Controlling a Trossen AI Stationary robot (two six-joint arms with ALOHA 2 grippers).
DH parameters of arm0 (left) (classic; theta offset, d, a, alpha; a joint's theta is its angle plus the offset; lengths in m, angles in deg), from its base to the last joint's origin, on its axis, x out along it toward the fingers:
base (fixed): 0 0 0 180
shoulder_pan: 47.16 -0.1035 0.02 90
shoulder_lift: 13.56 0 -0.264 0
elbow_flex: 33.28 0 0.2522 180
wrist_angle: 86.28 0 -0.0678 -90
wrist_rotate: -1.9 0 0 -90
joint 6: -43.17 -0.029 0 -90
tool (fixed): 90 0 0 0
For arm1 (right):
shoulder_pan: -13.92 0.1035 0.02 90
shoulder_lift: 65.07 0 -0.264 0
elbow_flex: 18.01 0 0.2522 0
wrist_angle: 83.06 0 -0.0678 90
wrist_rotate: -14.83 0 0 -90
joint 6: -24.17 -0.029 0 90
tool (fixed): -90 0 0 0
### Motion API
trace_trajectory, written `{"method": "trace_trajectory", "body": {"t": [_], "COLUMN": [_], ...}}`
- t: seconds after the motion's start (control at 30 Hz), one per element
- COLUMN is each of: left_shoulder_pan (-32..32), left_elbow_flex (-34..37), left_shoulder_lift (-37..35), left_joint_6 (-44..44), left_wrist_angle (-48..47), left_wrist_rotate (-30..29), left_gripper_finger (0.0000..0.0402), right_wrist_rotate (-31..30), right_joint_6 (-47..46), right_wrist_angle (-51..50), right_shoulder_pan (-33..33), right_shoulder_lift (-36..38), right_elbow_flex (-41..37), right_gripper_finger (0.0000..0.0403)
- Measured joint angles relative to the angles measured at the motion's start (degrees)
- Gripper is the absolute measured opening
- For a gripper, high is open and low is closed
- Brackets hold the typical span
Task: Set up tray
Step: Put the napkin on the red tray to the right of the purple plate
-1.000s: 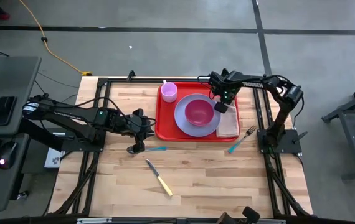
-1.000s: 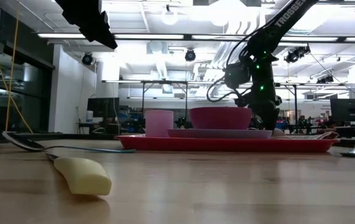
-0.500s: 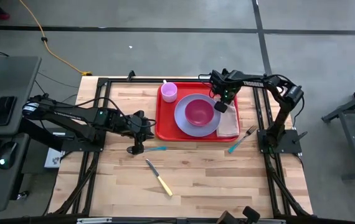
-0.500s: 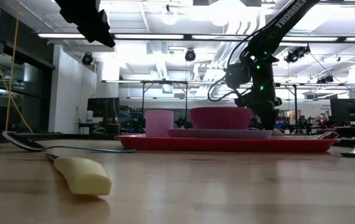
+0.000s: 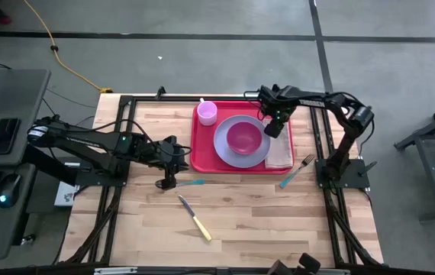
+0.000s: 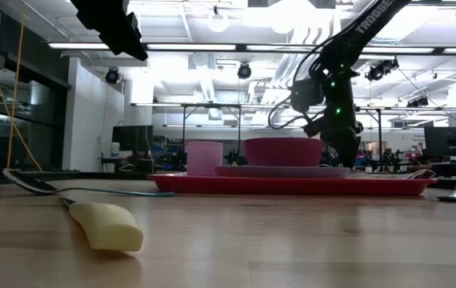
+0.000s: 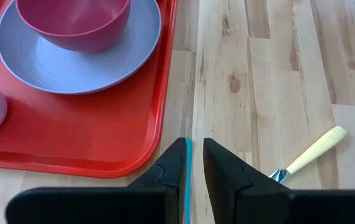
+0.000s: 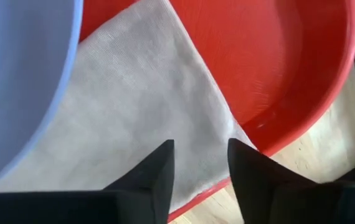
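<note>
Tray (image 5: 204, 162) under right pincer (image 5: 272, 129) (fingers parted)

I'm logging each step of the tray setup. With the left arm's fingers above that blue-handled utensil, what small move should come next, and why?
Probably lower the parted fingers to it. The left gripper is still above the blue handle just off the tray's edge, while plate, bowl, cup and napkin already sit on the tray.
</note>
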Motion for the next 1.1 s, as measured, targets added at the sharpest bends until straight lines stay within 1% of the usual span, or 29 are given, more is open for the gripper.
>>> {"method": "trace_trajectory", "body": {"t": [0.2,0.37,0.6,0.67,0.87,1.1], "left_shoulder_pan": [0.0,0.0,0.0,0.0,0.0,0.0], "left_elbow_flex": [-0.01,-0.02,-0.02,-0.02,0.0,0.0], "left_shoulder_lift": [0.01,0.01,0.01,0.01,0.01,0.01], "left_joint_6": [0.0,0.0,0.0,0.0,0.0,0.0], "left_wrist_angle": [0.02,0.05,0.15,0.16,0.11,0.01], "left_wrist_rotate": [-0.06,-0.11,-0.09,-0.09,-0.09,-0.09], "left_gripper_finger": [0.0085,0.0085,0.0085,0.0085,0.0085,0.0085], "right_wrist_rotate": [0.16,1.06,11.72,13.45,13.38,12.1], "right_joint_6": [0.1,-0.19,-0.53,-0.5,-0.47,-0.31], "right_wrist_angle": [-0.09,-1.93,-8.12,-8.41,-8.13,-5.34], "right_shoulder_pan": [0.0,0.04,0.13,0.33,1.77,3.17], "right_shoulder_lift": [1.8,3.8,4.68,4.68,4.64,4.59], "right_elbow_flex": [0.0,0.02,0.04,0.04,0.04,0.02], "right_gripper_finger": [0.016,0.0173,0.0166,0.016,0.0146,0.0144]}}
